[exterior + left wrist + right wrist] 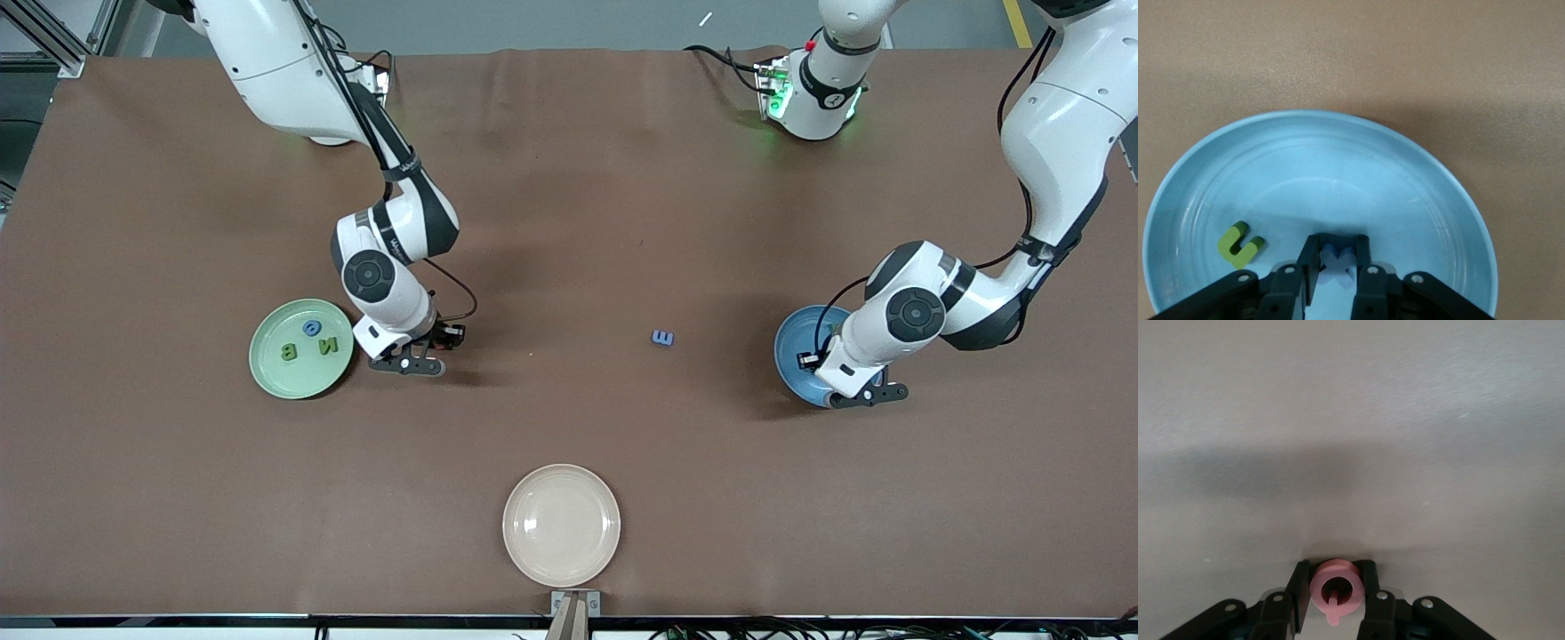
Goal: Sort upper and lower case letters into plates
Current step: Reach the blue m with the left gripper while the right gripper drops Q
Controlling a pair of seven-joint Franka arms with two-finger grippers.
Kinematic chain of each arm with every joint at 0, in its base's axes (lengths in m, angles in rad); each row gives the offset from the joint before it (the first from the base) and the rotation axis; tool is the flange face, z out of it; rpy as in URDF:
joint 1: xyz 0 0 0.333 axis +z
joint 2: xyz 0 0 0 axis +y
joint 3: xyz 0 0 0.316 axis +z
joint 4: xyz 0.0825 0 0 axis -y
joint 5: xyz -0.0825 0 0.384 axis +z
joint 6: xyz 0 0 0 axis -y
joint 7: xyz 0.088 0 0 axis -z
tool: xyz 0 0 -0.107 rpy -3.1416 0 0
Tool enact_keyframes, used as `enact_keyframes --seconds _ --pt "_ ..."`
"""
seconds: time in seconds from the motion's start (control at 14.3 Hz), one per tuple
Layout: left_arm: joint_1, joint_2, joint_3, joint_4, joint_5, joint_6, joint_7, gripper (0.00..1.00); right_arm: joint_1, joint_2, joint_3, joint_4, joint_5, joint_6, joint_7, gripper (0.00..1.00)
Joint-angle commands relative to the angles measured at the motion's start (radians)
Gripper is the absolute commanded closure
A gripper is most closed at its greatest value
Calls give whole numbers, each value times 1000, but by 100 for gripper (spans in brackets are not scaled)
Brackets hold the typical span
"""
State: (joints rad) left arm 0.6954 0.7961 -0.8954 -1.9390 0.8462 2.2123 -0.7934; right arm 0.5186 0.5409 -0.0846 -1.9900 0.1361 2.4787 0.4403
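Letters are mid-sort: right end effector [1334, 592] pinches a small pink foam letter [1335, 587] on the brown surface [569, 222] beside the pale green plate [267, 369], so lift next; left end effector [1336, 261] holds a pale blue letter [1338, 261] low in the blue plate [1418, 173], apparently dropping it.

Both arms wear glossy white shells with black joint bands and round dark caps; thin black cables trail alongside; black fingers carry small silver screws.

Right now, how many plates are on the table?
3: green plate beside the right gripper, blue plate under the left gripper, beige plate nearest the front camera.
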Motion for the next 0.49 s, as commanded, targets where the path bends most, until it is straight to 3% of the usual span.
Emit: enact_keyframes --seconds 0.0,0.21,0.42 --pt "6 -18 -16 2 11 1 9 1 -84 -81 6 11 0 -127 -108 100" --pt "70 -25 -121 2 -6 -63 10 1 -187 -102 6 86 -1 -298 -271 100" --pt "124 -23 -241 0 -7 -183 5 1 -288 -105 3 97 -6 -327 -441 99"
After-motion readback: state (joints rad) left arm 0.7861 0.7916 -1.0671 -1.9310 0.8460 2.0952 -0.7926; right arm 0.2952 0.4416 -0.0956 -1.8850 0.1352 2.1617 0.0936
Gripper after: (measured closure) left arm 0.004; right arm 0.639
